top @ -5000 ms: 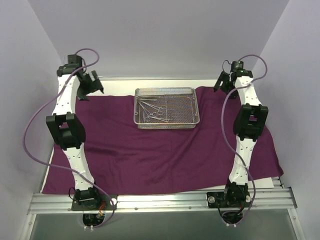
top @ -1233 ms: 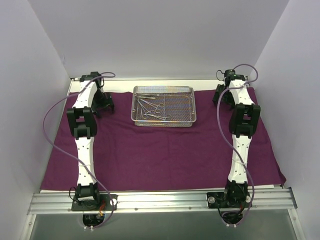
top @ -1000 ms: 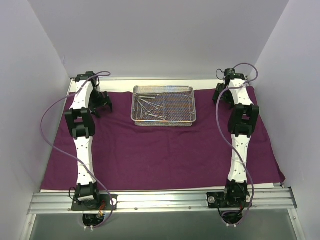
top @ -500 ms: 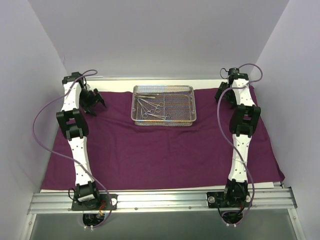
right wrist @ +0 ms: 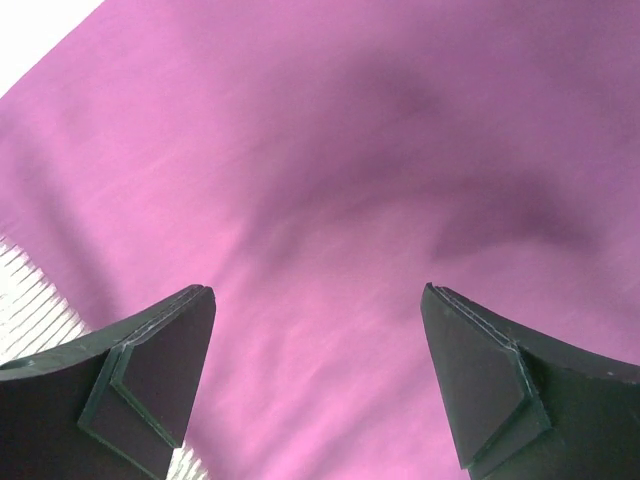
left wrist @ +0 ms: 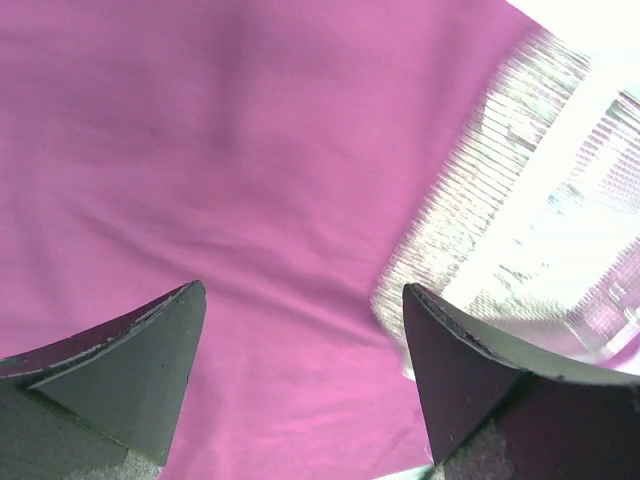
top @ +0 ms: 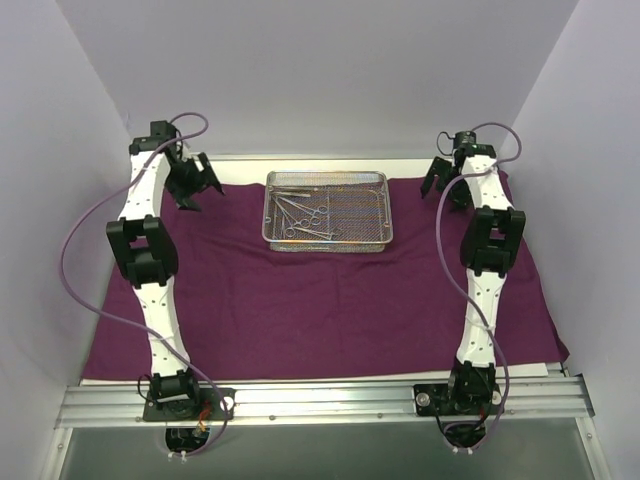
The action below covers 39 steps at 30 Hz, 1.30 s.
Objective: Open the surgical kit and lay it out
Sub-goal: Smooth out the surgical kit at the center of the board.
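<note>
The dark purple cloth wrap (top: 320,300) lies spread flat over the table. On its far middle stands the silver wire-mesh tray (top: 328,238), with small scissor-handled clamps and tweezers (top: 303,215) lying in its left half. My left gripper (top: 200,192) hovers open over the cloth's far left corner, left of the tray. My right gripper (top: 445,190) hovers open over the far right corner. In the left wrist view the left gripper (left wrist: 300,300) holds nothing, with cloth (left wrist: 200,150) below and the blurred tray (left wrist: 520,200) to the right. The right gripper (right wrist: 315,295) is empty above bare cloth (right wrist: 350,150).
White walls close in the table at the back and on both sides. A metal rail (top: 320,400) carrying both arm bases runs along the near edge. Purple cables loop beside each arm. A strip of pale table (top: 560,368) shows at the cloth's near right corner.
My left gripper has risen off the cloth and swung a little toward the tray. The right gripper has barely shifted. The cloth and tray lie as before.
</note>
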Available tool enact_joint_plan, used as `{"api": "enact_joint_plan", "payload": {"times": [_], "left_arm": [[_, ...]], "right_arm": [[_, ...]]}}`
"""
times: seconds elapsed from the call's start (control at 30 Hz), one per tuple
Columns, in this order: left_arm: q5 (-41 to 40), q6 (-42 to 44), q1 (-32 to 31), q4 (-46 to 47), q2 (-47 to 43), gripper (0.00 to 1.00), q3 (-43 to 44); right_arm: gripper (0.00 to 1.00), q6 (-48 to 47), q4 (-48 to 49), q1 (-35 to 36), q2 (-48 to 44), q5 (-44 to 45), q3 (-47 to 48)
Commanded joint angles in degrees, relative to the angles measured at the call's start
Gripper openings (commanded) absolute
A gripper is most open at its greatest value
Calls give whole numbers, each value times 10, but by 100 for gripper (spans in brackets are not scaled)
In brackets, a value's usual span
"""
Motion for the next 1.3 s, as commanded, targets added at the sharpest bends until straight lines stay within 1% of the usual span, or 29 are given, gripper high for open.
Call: {"api": "enact_joint_plan", "payload": {"times": [0.0, 0.07, 0.13, 0.17, 0.2, 0.23, 0.27, 0.3, 0.33, 0.37, 0.43, 0.47, 0.5, 0.6, 0.7, 0.87, 0.9, 1.0, 1.2, 1.27], "left_arm": [[45, -23, -38, 45, -52, 89, -38], [46, -29, -48, 52, -59, 89, -63], [39, -32, -65, 56, -58, 89, -70], [38, -33, -75, 55, -53, 88, -65], [38, -37, -83, 52, -47, 87, -60], [40, -40, -85, 49, -32, 81, -53], [45, -43, -87, 48, -22, 76, -38], [65, -55, -89, 52, -11, 70, -35], [74, -64, -90, 53, 9, 49, -31], [81, -74, -91, 53, 17, 38, -28], [96, -97, -94, 74, 30, 28, -33], [98, -103, -98, 81, 31, 20, -36], [97, -114, -99, 100, 31, 18, -48], [96, -133, -102, 117, 41, 16, -69], [82, -140, -103, 108, 72, 14, -63], [82, -156, -99, 99, 145, 14, -11], [83, -163, -98, 104, 153, 16, -4], [87, -181, -93, 116, 181, 19, 27], [109, -203, -75, 92, 259, 18, 132], [119, -207, -67, 96, 274, 18, 144]], "right_arm": [[88, -16, 22, 38, -106, -38, -33], [87, -17, 25, 43, -127, -18, -58], [86, -17, 28, 47, -135, -11, -69], [83, -17, 32, 49, -137, -13, -75], [80, -13, 35, 49, -137, -16, -78], [77, -10, 38, 51, -135, -33, -78], [65, -7, 49, 51, -129, -47, -79], [57, -1, 56, 52, -124, -66, -81], [33, 17, 64, 52, -118, -85, -84], [21, 28, 74, 52, -113, -111, -84], [3, 52, 86, 55, -97, -128, -90], [0, 59, 101, 58, -90, -133, -95], [0, 65, 110, 58, -89, -140, -101], [0, 91, 140, 58, -76, -163, -132], [0, 93, 151, 58, -52, -165, -144], [0, 95, 173, 58, -20, -140, -166], [0, 101, 176, 58, -17, -136, -169], [0, 113, 187, 56, 2, -129, -176], [0, 149, 189, 48, 48, -130, -152], [0, 161, 184, 47, 62, -123, -141]]}}
